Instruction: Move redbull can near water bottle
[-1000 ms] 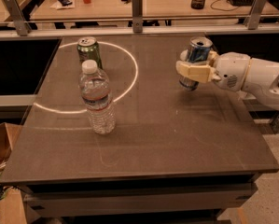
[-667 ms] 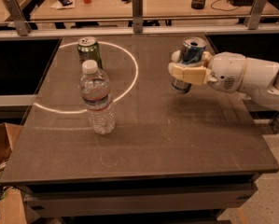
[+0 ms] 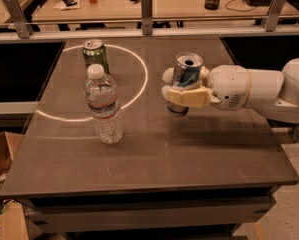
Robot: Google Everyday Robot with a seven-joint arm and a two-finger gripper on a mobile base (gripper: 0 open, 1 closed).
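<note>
Gripper (image 3: 183, 95) clamped around redbull can (image 3: 188, 68), mid-table, right of water bottle (image 3: 104, 106), well apart. Seemingly held just above table (image 3: 214, 154), slightly tilted. Risk of toppling bottle by overshooting leftward or arriving too fast; of scraping can base and twisting it in grip by carrying too low; of clipping green can (image 3: 95, 54) behind bottle.

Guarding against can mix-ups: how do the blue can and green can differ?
The blue can is blue-silver, the green can green. The blue can sits clamped in the gripper right of centre, tilted; the green can stands free and upright behind the bottle. Both are metal cans with silver tops.
</note>
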